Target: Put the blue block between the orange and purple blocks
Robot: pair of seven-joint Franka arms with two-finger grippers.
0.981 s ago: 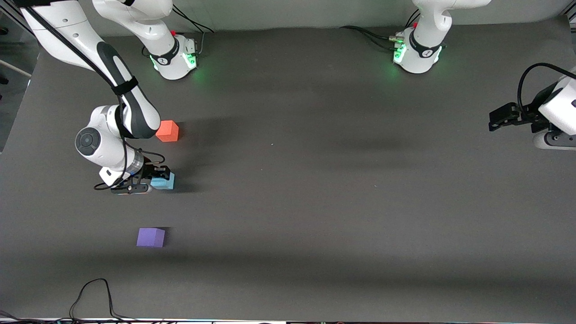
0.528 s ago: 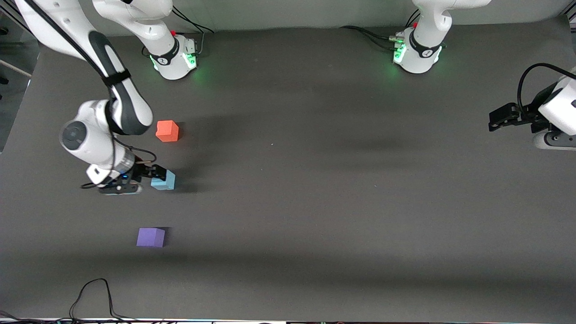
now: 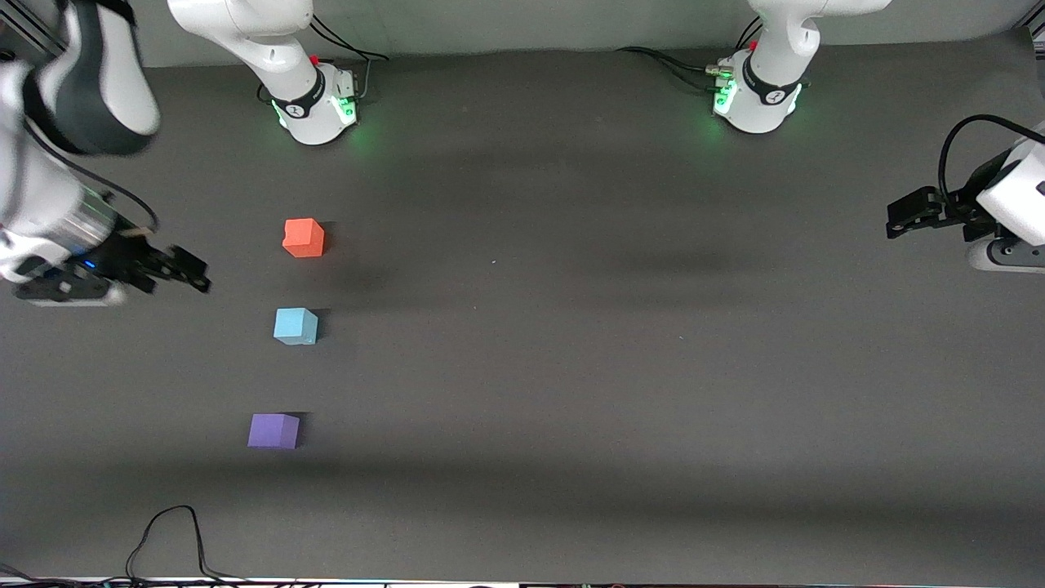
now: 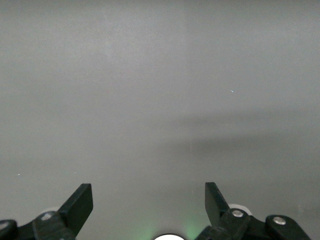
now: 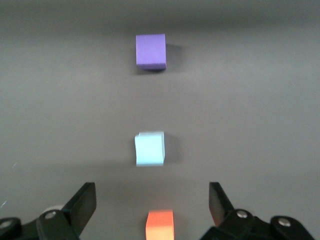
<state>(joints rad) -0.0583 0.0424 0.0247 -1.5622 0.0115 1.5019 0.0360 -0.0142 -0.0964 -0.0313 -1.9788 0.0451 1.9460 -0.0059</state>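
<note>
Blue block (image 3: 295,326) between orange block (image 3: 304,238) and purple block (image 3: 273,430); right hand (image 3: 189,276) released; left hand (image 4: 149,200) released, seeing bare mat only

Light is even and dim over the dark table (image 3: 571,367), with broad soft shadow bands across it; green glow pools at both arm bases; each cube throws a short shadow toward the left arm's end (the orange block (image 3: 304,238) faintly); the right arm (image 3: 57,163) is motion-blurred; the right wrist view is slightly soft.
</note>
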